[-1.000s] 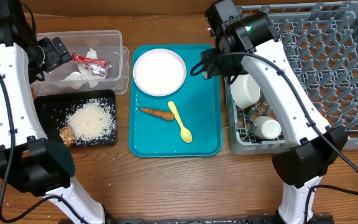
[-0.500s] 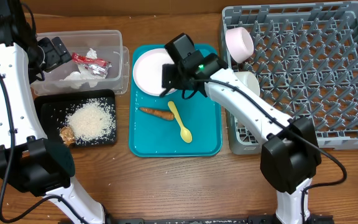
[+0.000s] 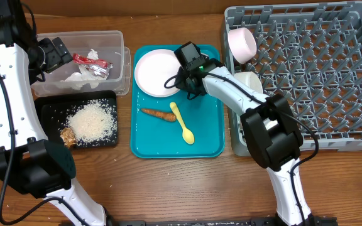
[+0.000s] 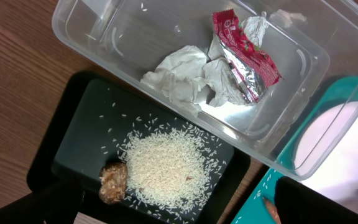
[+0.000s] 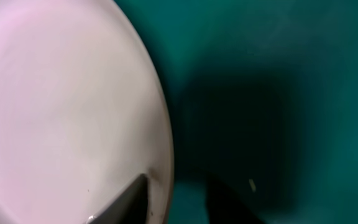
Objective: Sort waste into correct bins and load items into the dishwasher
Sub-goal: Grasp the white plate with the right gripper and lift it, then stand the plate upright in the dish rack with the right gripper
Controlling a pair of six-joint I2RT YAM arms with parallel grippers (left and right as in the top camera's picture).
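Right wrist: right fingers apart, straddling plate rim, hidden overhead. Left fingers apart near tub.

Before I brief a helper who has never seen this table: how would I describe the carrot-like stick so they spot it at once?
Find the teal tray in the middle of the table. On it, just beside the round white plate, lies the carrot-like stick. It is orange-brown, tapered and nearly level, unlike the yellow spoon beside it.
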